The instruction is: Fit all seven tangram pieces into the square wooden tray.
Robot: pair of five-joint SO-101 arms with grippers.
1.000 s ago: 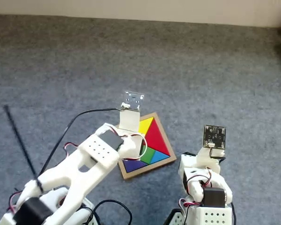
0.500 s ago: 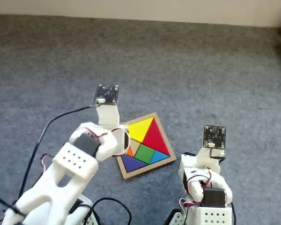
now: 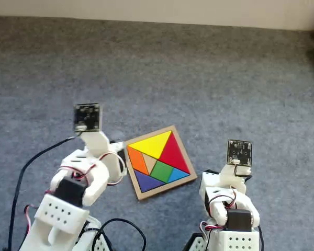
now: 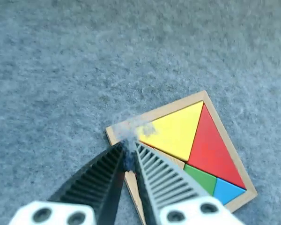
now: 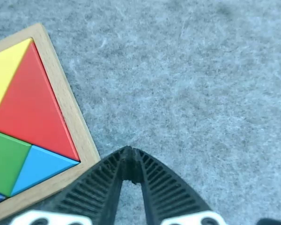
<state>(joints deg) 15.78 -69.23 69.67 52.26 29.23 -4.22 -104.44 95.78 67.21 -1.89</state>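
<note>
Just beside the left end effector [image 4: 128, 151] lies the filled wooden tray [image 4: 168, 109].

The square wooden tray [image 3: 167, 187] lies on the grey carpeted table [image 3: 225, 73], between the two arms. Inside it, the yellow triangle [image 3: 153, 144] sits farthest back, with the red triangle [image 3: 174, 151] to its right. The orange piece [image 3: 137, 161] lies along the left side and the purple triangle [image 3: 146, 181] nearest. The left gripper [image 4: 129, 150] is at the tray's left corner. The right gripper [image 5: 126, 157] is over the carpet beside the right corner.
</note>
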